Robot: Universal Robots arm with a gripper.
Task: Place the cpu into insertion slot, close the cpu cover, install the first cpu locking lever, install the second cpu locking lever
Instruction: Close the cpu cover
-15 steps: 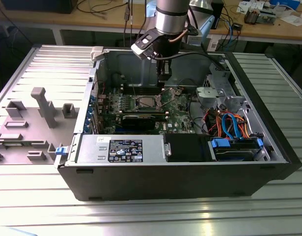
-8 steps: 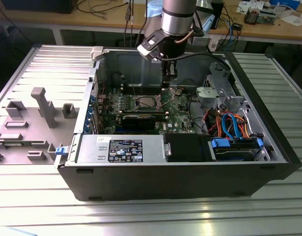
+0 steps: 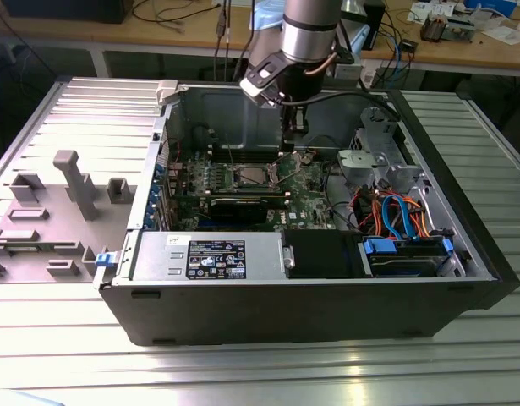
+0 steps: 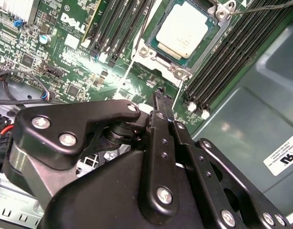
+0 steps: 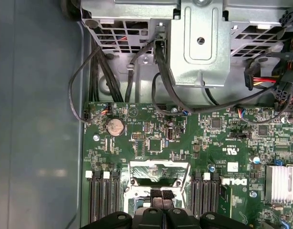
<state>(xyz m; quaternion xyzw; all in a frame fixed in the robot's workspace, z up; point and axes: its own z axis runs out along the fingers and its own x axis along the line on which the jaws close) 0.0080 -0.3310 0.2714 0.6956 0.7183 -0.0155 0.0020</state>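
Your arm reaches down into the open computer case (image 3: 327, 296), which lies on its side on the ribbed metal desk (image 3: 243, 372). Your tool (image 3: 288, 150) sits low over the green motherboard (image 3: 314, 182), just to the exterior view's right of the cpu (image 3: 247, 175). In the second wrist view the cpu (image 4: 182, 29) is seated flat in the insertion slot (image 4: 161, 58), its dull silver top fully exposed and squared to the slot's metal rim. The cpu cover (image 5: 158, 165) is not down. It stands raised off the slot, and in the first wrist view you look through its square opening to green board beyond. The tool (image 5: 161, 194) is at the cover's free edge with its fingers drawn together. You cannot tell from either wrist view whether the edge is pinched between them or merely touched. A thin metal locking lever (image 4: 263, 6) runs off from one corner of the slot. Black memory slots (image 5: 101, 200) flank the slot on both sides. Also noted: a coin battery (image 5: 115, 126) and a finned heatsink (image 5: 282, 183) sit on the board, with a metal drive cage (image 5: 199, 43) beyond it. Grey plastic fixtures (image 3: 73, 182) stand on the desk to the exterior view's left of the case, well apart from the tool.
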